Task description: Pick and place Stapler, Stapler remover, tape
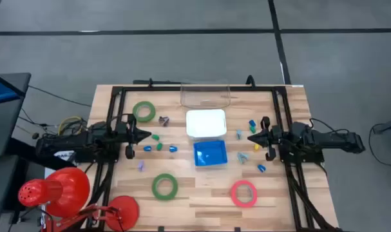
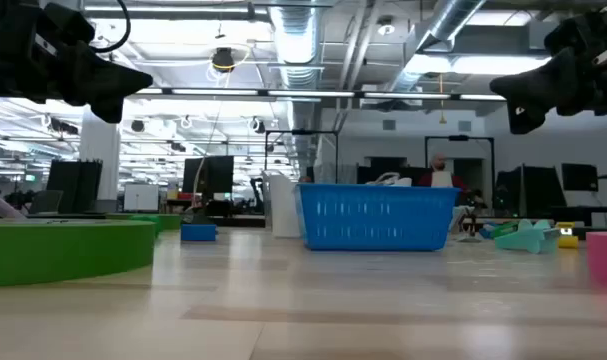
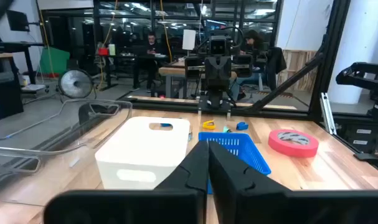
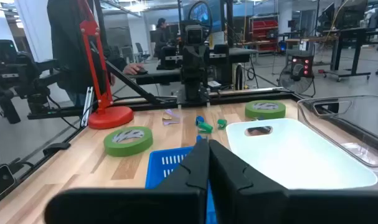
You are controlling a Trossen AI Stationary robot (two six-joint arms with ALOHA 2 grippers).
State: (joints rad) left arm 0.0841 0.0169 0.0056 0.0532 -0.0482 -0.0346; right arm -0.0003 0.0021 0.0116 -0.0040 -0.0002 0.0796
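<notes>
Three flat tape rings [image 1: 165, 186] on the wooden counter [image 1: 208, 196] – likely light, stiff, best pinched across the band; left gripper [image 1: 145, 135] and right gripper [image 1: 250, 137] closed, empty.

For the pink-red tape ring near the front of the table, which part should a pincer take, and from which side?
Take the pink-red tape ring across its band, one finger inside the open centre and one outside, coming straight down from above. It lies flat on the table, so its thin edge offers little from the side. Bare wood surrounds it. The right pincer, shut, is likely the better choice, being on that side.
</notes>
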